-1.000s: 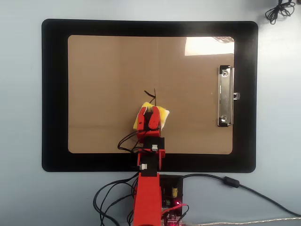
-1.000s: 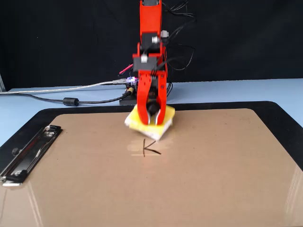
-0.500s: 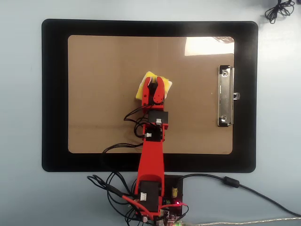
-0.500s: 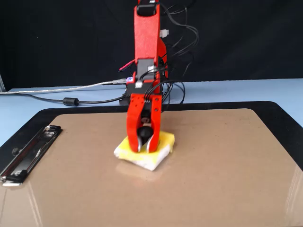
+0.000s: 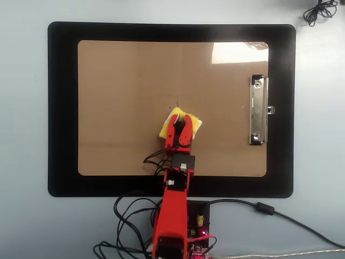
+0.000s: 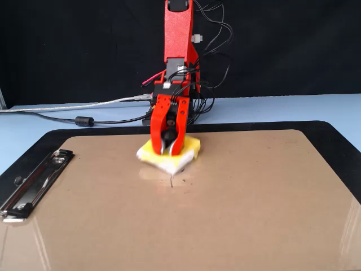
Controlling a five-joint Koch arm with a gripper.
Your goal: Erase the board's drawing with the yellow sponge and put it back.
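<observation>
The brown board [image 5: 124, 97] [image 6: 254, 203] lies on a black mat, its silver clip [image 5: 259, 110] [image 6: 34, 183] on one short edge. The yellow sponge [image 5: 193, 123] [image 6: 192, 148] rests flat on the board near its middle, white layer underneath. My red gripper [image 5: 179, 123] [image 6: 168, 148] stands over it, jaws shut on the sponge. A faint thin black stroke of the drawing [image 5: 177, 103] [image 6: 171, 180] shows on the board just beyond the sponge's edge; the rest of it is hidden or gone.
The black mat [image 5: 62, 108] [image 6: 67, 135] rims the board on a pale blue table. Cables [image 5: 129, 216] [image 6: 84, 120] trail around the arm's base. A coiled black cable [image 5: 319, 11] lies at the overhead view's top right corner.
</observation>
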